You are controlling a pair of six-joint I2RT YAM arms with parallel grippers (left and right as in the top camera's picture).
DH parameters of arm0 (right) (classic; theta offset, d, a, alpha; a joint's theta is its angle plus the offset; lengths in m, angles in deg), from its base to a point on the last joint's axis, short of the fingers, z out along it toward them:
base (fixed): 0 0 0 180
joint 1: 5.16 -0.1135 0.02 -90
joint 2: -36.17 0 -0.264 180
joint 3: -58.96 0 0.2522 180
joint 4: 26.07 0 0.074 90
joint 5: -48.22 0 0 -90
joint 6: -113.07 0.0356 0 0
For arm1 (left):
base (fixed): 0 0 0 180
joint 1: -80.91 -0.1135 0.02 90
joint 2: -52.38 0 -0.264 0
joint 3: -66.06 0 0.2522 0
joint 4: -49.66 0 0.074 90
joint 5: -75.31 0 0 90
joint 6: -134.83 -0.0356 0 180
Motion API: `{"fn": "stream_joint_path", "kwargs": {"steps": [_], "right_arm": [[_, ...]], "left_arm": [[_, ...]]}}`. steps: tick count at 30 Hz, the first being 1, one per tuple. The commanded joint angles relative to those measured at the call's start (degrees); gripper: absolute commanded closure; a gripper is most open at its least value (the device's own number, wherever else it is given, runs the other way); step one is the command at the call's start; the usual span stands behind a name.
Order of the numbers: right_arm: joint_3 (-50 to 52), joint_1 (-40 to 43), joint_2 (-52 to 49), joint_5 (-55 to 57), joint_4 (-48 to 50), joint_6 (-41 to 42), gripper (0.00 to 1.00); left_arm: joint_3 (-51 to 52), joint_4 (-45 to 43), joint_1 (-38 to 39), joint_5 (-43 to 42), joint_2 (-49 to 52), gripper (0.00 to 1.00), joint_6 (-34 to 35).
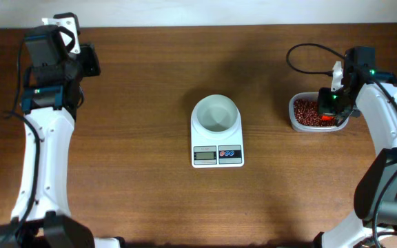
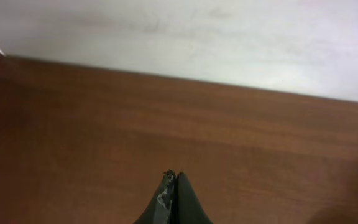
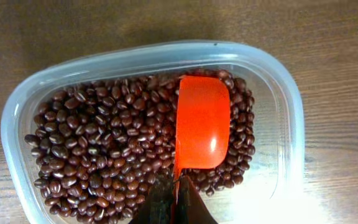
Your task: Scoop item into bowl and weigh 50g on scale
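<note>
Overhead, bowl: the bowl [image 1: 216,114] was seen empty, set on the platform of the scale [image 1: 218,154] at mid-table.
Overhead, beans: the beans [image 1: 306,110] were heaped in a clear tub [image 1: 293,118], well apart from the scale, to its right; none had yet been moved.
Left wrist, gripper: the left gripper [image 2: 174,182] was shown pressed shut on nothing, above bare table [image 2: 92,137] near the wall [image 2: 185,37].
Right wrist, gripper: the right gripper [image 3: 175,185] was closed narrowly on the thin handle of an orange scoop [image 3: 202,121]; the cup was laid on the beans, just right of the tub's middle.
Handling, beans: judged hard, smooth, light and free-rolling; not to be pinched singly, but lifted in the cup and kept level.
Handling, scoop: judged stiff plastic; best held by the handle, as shown.
</note>
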Motion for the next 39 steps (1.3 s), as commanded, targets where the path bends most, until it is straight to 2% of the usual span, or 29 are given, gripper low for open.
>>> {"fn": "stream_joint_path", "kwargs": {"steps": [1,5,11,14,16,21,26,31,36,39], "right_arm": [[-0.1,-0.3,-0.4,0.1,1.3,0.1,0.96],[-0.1,-0.3,-0.4,0.1,1.2,0.0,0.96],[-0.1,-0.3,-0.4,0.1,-0.8,0.1,0.96],[-0.1,-0.3,-0.4,0.1,-1.3,0.1,0.96],[-0.1,-0.3,-0.4,0.1,-1.3,0.1,0.96],[-0.1,-0.3,-0.4,0.1,-1.3,0.1,0.96],[-0.1,-0.3,-0.4,0.1,-1.3,0.1,0.96],[-0.1,-0.3,-0.4,0.1,-1.3,0.0,0.96],[-0.1,-0.3,-0.4,0.1,-1.3,0.1,0.96],[-0.1,-0.3,-0.4,0.1,-1.3,0.0,0.96]], "left_arm": [[-0.2,1.6,0.4,-1.2,1.9,1.0,0.5],[-0.2,5.7,4.2,-2.1,1.9,1.0,-3.5],[-0.2,16.3,14.2,-2.2,1.9,1.0,-4.0],[-0.2,24.0,21.2,-2.2,1.9,1.0,-5.0],[0.6,30.3,29.2,-2.2,2.1,1.0,-7.6],[6.1,29.2,41.5,-2.1,2.2,1.0,-7.9],[12.2,20.3,50.3,1.6,5.7,1.0,-12.7],[12.2,16.1,54.0,2.4,14.1,1.0,-14.6],[13.2,17.7,54.1,1.0,14.3,1.0,-14.4],[15.3,14.6,54.8,0.9,14.3,1.0,-15.2]]}}
